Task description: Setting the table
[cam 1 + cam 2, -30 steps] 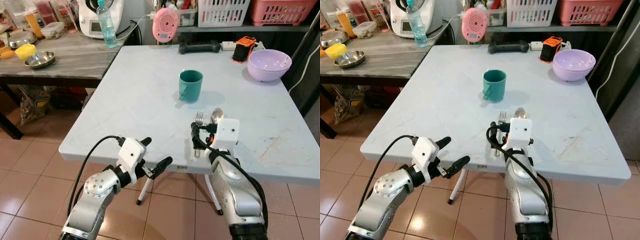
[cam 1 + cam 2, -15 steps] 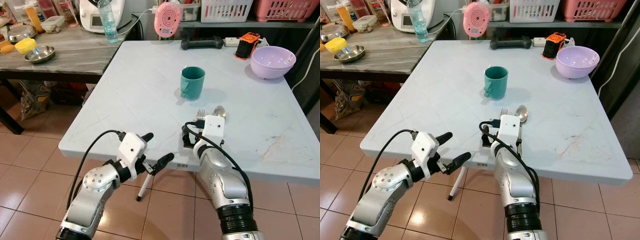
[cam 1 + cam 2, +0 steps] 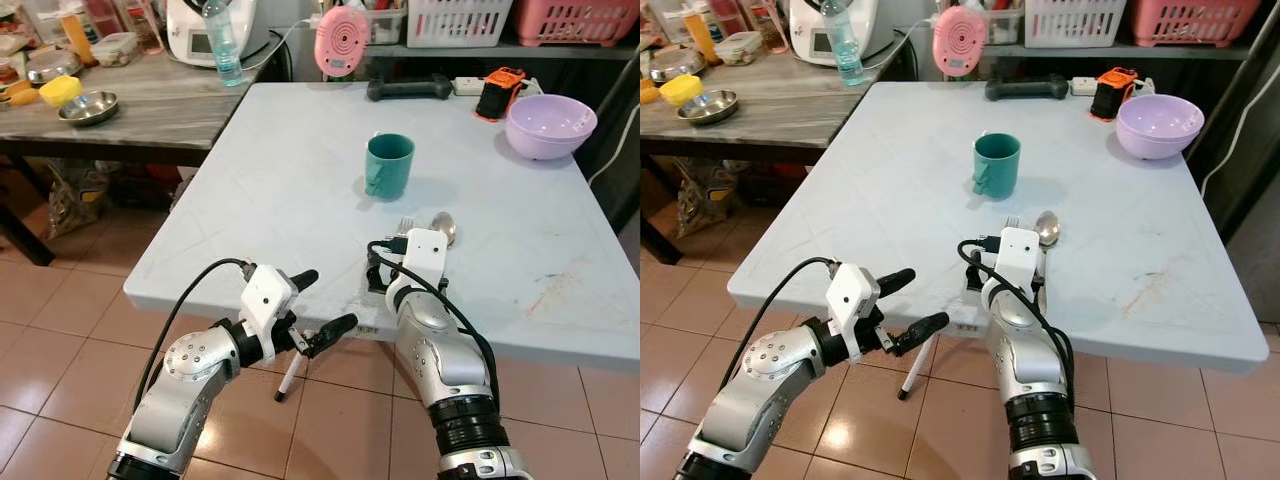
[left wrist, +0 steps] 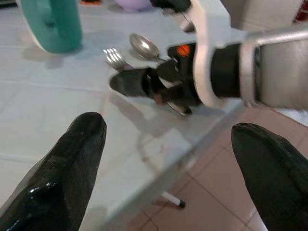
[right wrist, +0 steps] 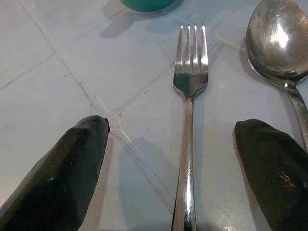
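Bright, even indoor light, soft shadows, glare on the spoon (image 5: 276, 38), blurred left wrist view.

The fork (image 5: 189, 125) and spoon (image 5: 279, 45) were shiny metal. The table (image 3: 280, 190) top looked smooth and matt, with thin scratch lines. The green cup (image 3: 388, 166) looked smooth and a bit glossy. The purple bowl (image 3: 550, 125) looked like matt plastic. The right gripper (image 5: 178, 168) had black, slightly shiny fingers (image 5: 62, 168).

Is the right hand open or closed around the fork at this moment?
Open. In the right wrist view the right hand's two black fingers stand wide apart, and the fork lies flat on the table between them, untouched.
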Robot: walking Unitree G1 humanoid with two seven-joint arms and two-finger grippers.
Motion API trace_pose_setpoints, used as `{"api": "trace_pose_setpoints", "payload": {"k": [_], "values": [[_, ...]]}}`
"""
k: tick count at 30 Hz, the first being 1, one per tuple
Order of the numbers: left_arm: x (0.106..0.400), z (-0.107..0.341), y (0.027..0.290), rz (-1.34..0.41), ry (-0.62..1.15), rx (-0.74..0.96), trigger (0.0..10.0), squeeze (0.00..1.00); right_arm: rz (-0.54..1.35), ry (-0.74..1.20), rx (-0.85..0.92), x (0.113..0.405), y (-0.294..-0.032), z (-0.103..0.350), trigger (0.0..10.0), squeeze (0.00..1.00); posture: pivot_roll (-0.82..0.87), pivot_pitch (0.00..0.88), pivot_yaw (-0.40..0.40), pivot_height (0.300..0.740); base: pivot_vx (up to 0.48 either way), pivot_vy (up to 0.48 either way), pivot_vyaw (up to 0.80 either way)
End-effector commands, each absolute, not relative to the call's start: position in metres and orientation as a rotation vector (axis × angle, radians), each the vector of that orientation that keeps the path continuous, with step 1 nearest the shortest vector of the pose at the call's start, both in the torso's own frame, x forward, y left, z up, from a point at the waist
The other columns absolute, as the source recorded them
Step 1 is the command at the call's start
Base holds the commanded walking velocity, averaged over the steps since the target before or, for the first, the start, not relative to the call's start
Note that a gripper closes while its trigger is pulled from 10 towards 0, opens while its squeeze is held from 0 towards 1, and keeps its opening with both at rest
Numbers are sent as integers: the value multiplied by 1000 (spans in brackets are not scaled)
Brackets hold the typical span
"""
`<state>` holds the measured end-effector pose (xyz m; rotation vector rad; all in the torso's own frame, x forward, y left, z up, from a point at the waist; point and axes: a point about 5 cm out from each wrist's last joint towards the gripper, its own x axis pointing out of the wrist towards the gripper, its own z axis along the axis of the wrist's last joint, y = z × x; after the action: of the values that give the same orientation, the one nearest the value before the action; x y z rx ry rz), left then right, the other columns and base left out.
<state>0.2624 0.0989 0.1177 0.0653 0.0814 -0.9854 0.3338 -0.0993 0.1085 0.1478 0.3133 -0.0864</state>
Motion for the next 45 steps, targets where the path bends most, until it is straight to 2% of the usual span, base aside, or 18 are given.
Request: {"api": "trace_pose_setpoints", "payload": {"k": [1, 2, 3, 4, 8, 9, 10, 12, 19, 27, 45], "values": [[262, 119, 100, -995, 80, 100, 10000, 0, -99, 353, 163, 334, -101, 101, 7608, 0, -45, 86, 82, 740, 0, 0, 0], [263, 119, 102, -988, 80, 103, 10000, 0, -100, 351, 162, 335, -101, 101, 3412, 0, -45, 86, 83, 740, 0, 0, 0], [263, 119, 102, -988, 80, 103, 10000, 0, -100, 351, 162, 335, -101, 101, 3412, 0, -45, 86, 83, 740, 0, 0, 0], [263, 119, 102, -988, 83, 110, 10000, 0, -105, 348, 153, 337, -102, 101, 0, 0, -47, 87, 84, 740, 0, 0, 0], [262, 119, 101, -996, 87, 116, 10000, 0, -130, 348, 128, 341, -105, 102, 235, 0, -48, 84, 85, 740, 0, 0, 0], [262, 118, 101, -1000, 87, 120, 10000, 0, -135, 342, 122, 342, -106, 102, 1294, 0, -48, 84, 85, 740, 0, 0, 0], [262, 118, 100, -1005, 89, 122, 10000, 0, -141, 336, 117, 343, -107, 103, 510, 0, -49, 84, 86, 740, 0, 0, 0], [262, 117, 100, -1006, 90, 124, 10000, 0, -147, 337, 124, 344, -107, 103, 0, 0, -50, 82, 86, 740, 0, 0, 0], [263, 117, 100, -1006, 88, 130, 10000, 0, -204, 347, 154, 348, -106, 105, 0, 0, -48, 81, 83, 740, 0, 0, 0], [262, 116, 99, -1008, 88, 136, 10000, 0, -185, 374, 191, 344, -97, 100, 0, 0, -47, 80, 82, 740, 0, 0, 0], [262, 115, 98, -1007, 93, 146, 10000, 0, -136, 515, 143, 330, -97, 82, 0, 0, -52, 83, 84, 740, 0, 0, 0]]}}
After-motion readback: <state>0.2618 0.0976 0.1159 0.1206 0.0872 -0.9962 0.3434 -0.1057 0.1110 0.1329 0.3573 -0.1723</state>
